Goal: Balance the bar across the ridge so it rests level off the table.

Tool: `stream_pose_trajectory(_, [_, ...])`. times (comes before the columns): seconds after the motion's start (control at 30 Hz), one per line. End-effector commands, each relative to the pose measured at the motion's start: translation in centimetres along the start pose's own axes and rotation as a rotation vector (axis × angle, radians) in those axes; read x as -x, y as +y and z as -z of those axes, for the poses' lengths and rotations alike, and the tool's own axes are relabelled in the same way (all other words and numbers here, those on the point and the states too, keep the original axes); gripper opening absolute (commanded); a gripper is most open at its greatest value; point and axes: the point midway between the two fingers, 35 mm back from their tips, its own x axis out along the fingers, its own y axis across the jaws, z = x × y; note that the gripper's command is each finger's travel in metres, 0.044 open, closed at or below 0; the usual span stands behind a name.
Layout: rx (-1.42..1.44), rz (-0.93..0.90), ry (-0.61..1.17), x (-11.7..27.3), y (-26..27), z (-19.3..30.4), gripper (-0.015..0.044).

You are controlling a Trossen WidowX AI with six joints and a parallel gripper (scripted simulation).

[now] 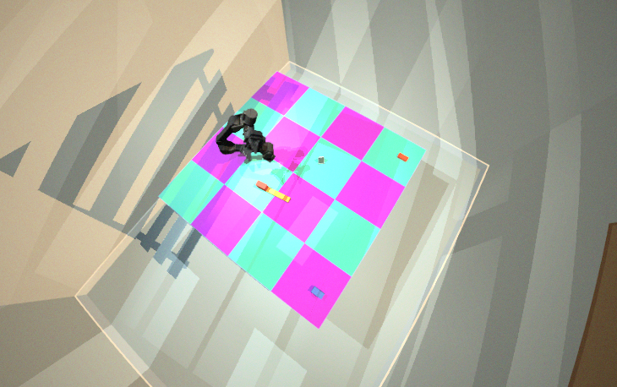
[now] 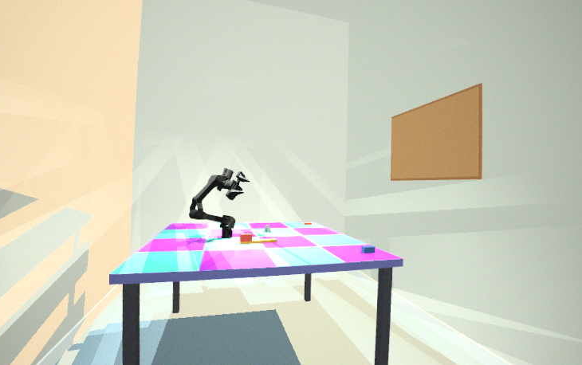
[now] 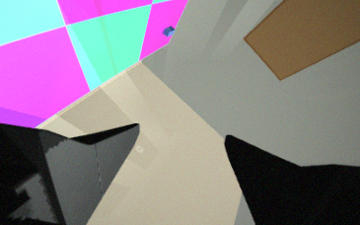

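The bar [image 1: 278, 193] [image 2: 261, 241] is yellow and thin, with a larger red block at one end and a small orange part at the other. It lies low at the table in front of the arm. The ridge [image 1: 320, 160] [image 2: 267, 229] is a small grey wedge with a narrow top. It stands apart from the bar, farther back in the exterior view, with nothing across it. My gripper [image 2: 245, 186] [image 3: 182, 133] is open and empty, high above the table. Neither the bar nor the ridge shows in the wrist view.
A flat orange-red block [image 1: 402, 156] [image 2: 308, 223] lies near the table's far corner. A blue block [image 1: 317, 291] [image 2: 367, 249] [image 3: 168, 32] lies near another corner. The checkered table [image 1: 226, 226] [image 2: 238, 258] has open edges. A brown board [image 2: 436, 135] hangs on the wall.
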Motion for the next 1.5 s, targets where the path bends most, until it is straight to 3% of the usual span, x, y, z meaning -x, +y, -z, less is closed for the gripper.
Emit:
stream_pose_trajectory(0.0, [0.0, -0.001, 0.0, 0.0, 0.0, 0.0, 0.0374])
stream_pose_trajectory(0.1, [0.0, -0.019, -0.007, 0.0, -0.3, -0.5, 0.0315])
stream_pose_trajectory(1.47, [-0.115, -0.56, -0.099, -4.0, 0.0, -8.3, 0.0315])
